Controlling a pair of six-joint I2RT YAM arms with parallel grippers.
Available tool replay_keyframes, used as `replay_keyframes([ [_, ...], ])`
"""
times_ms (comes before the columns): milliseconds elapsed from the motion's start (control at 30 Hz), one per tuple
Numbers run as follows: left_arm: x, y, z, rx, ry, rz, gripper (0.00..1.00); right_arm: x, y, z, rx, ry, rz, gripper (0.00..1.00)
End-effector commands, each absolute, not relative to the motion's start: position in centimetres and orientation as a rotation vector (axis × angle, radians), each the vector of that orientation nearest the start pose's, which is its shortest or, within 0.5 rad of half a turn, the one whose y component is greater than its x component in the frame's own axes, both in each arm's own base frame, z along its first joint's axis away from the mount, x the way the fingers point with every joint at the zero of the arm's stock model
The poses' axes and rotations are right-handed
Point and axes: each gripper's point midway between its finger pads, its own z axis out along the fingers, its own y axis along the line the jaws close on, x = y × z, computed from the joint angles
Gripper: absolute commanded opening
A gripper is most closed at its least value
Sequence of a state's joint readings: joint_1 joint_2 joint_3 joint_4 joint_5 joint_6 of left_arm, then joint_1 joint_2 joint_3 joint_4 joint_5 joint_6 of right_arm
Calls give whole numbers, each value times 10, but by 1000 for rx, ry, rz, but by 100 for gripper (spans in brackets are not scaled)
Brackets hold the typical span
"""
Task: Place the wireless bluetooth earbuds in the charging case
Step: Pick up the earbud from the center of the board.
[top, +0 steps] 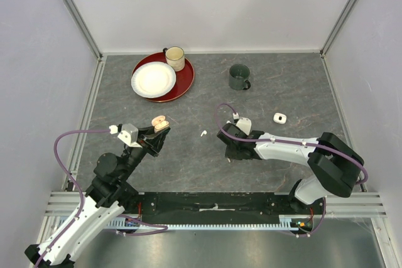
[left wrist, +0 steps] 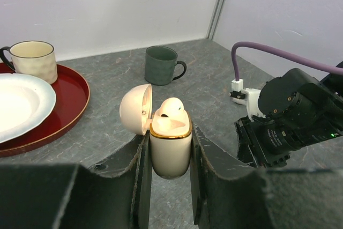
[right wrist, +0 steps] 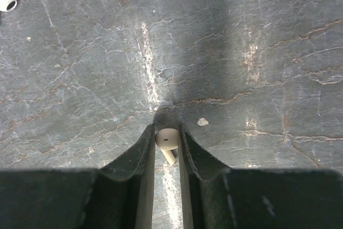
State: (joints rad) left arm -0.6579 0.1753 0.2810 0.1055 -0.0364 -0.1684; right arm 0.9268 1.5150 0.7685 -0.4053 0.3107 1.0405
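Note:
My left gripper (left wrist: 169, 132) is shut on a pale peach charging case (left wrist: 170, 151) and holds it upright above the table. Its lid (left wrist: 135, 109) hangs open to the left, and one peach earbud (left wrist: 171, 107) sits in it. In the top view the case (top: 161, 122) is left of centre. My right gripper (right wrist: 167, 130) points down at the table, its fingers pressed against both sides of a peach earbud (right wrist: 166, 139) whose stem points toward the camera. A white earbud (top: 203, 133) lies loose on the table between the arms, with my right gripper (top: 231, 154) just to its right.
A red tray (top: 186, 80) at the back left carries a white plate (top: 153, 80) and a cream mug (top: 175, 58). A dark green mug (top: 239, 76) stands at the back centre. A small white case (top: 279, 118) lies right of the right gripper.

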Motion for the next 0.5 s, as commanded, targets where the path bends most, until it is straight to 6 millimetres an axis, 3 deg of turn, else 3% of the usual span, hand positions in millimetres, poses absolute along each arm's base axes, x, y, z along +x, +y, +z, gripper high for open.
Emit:
replay_keyframes([
  [0,196,-153,272,274,1317,-703,2,199,231,24,177,2613,222,11],
  [67,195,-157,272,290,1316,-717,2,209,235,44,158,2543,259,2],
  [100,195,-159,273,298,1312,-723,2,215,239,65,162,2477,316,0],
  [167,192,-165,278,324,1283,-755,2,225,239,90,171,2380,354,0],
  [200,191,-168,277,331,1276,-766,2,231,243,115,190,2304,433,0],
  [267,189,-172,285,333,1234,-803,2,237,243,139,205,2220,486,0],
  [300,189,-174,284,337,1229,-815,2,240,244,162,231,2152,555,0],
  [367,187,-180,291,352,1196,-847,2,243,246,186,233,2079,623,0],
  [400,186,-182,293,356,1183,-858,2,244,249,210,252,2001,705,0],
  [467,187,-188,293,370,1182,-887,2,244,249,231,274,1928,776,0],
])
